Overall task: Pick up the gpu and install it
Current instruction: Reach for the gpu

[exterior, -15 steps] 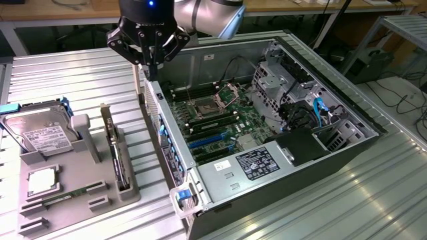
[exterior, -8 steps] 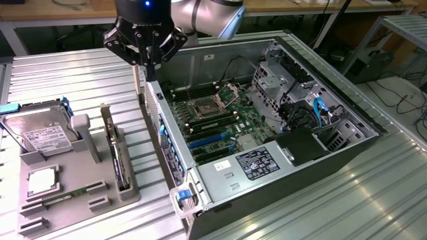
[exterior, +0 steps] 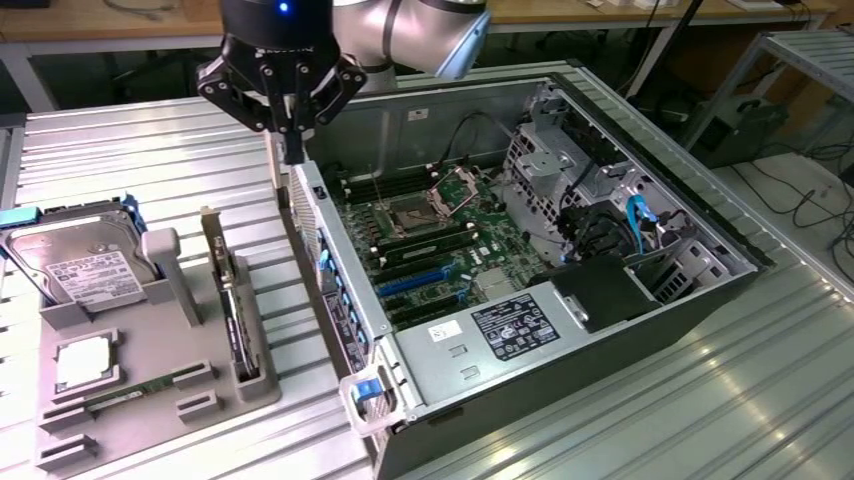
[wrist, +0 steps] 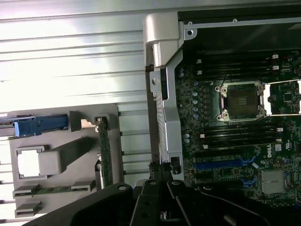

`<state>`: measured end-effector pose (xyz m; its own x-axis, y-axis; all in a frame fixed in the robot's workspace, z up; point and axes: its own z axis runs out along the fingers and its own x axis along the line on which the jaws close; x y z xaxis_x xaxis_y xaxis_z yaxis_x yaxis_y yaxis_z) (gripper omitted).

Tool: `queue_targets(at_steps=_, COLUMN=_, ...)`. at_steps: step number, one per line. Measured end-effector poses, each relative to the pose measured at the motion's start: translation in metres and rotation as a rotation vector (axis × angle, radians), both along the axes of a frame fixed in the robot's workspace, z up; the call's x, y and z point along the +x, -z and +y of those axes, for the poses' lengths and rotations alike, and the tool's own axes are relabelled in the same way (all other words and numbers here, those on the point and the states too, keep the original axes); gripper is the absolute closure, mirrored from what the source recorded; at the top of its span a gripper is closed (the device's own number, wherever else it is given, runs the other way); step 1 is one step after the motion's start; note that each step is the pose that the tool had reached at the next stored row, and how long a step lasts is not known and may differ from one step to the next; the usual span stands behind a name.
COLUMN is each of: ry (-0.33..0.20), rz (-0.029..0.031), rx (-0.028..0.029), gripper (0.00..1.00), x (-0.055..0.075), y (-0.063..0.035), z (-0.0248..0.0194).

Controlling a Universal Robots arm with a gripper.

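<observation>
A robot arm's gripper point(exterior: 290, 150) hangs with its fingers clenched together on nothing, just above the rear wall of an open computer case point(exterior: 707, 290) that lies on its side on a ribbed metal table point(exterior: 667, 420). The gpu point(exterior: 238, 310) stands on edge in a slot of a grey holder tray point(exterior: 147, 410), just beside the case on the exterior view's left (its silver bracket rises at the far end), below the gripper and apart from it. A hard drive point(exterior: 87, 265) sits in the same tray, and the motherboard point(exterior: 441, 250) lies exposed inside the case.
</observation>
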<state>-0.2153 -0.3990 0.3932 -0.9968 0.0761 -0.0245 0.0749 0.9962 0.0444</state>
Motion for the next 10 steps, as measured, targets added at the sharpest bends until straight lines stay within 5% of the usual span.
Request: queue_targets(at_steps=10, ry=0.0, rz=0.0001, rx=0.0, gripper=0.89, x=-0.013, y=0.0001, z=-0.0001)
